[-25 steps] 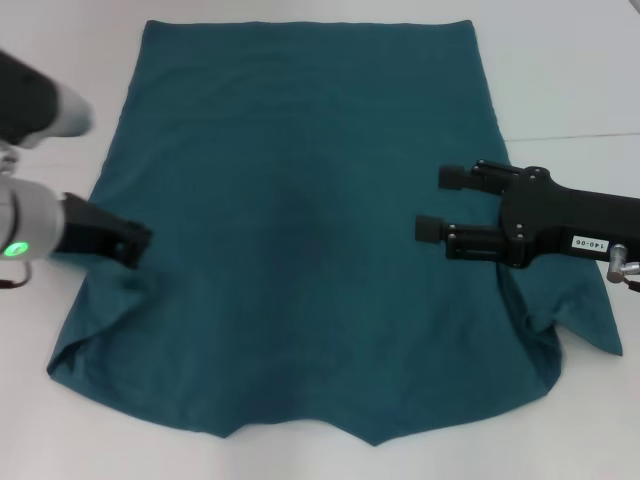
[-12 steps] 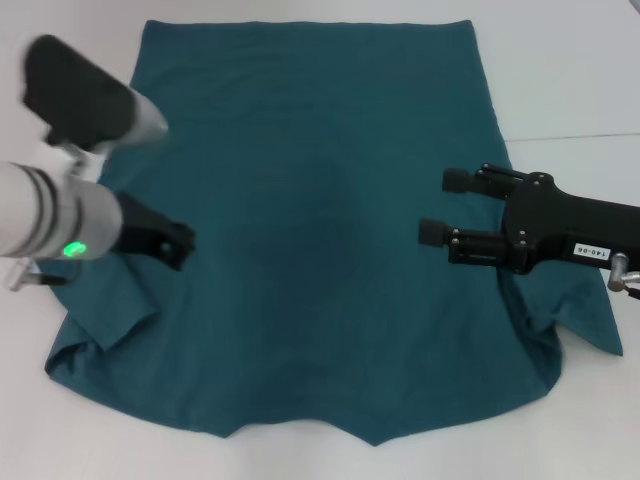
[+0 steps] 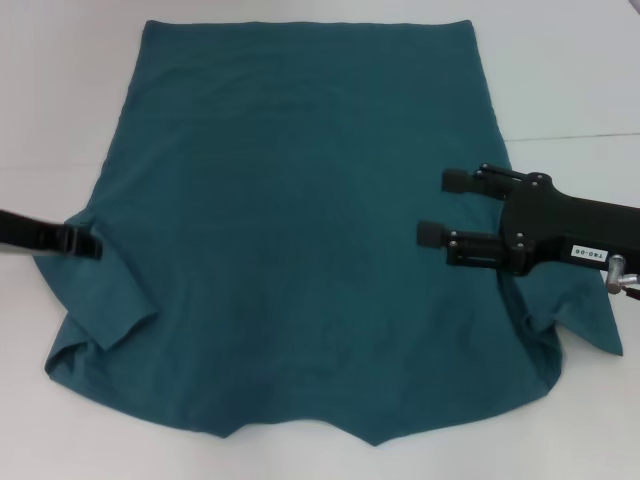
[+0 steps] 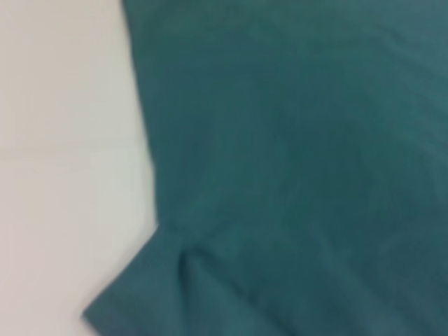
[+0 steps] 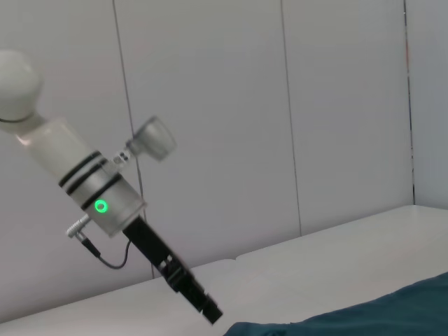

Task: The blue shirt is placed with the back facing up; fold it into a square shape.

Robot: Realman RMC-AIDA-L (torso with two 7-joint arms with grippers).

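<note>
The blue shirt (image 3: 300,220) lies spread on the white table (image 3: 570,70), plain side up, hem at the far end. Its left sleeve (image 3: 105,300) is folded inward onto the body, and the right sleeve (image 3: 585,320) sticks out under my right arm. At the shirt's left edge, beside that folded sleeve, is my left gripper (image 3: 85,243). Over the shirt's right side hangs my right gripper (image 3: 440,207), open and holding nothing. The left wrist view shows the shirt (image 4: 294,140) and its sleeve fold (image 4: 161,280). In the right wrist view my left gripper (image 5: 206,308) points down near the cloth (image 5: 392,308).
Bare white tabletop (image 3: 40,110) surrounds the shirt on both sides, with a seam line (image 3: 580,135) across it. Grey wall panels (image 5: 280,105) stand behind the table.
My left arm swung in over the shirt's left part, then drew back and down to the left edge. The left sleeve flap shifted slightly inward. The right gripper has hardly moved.
</note>
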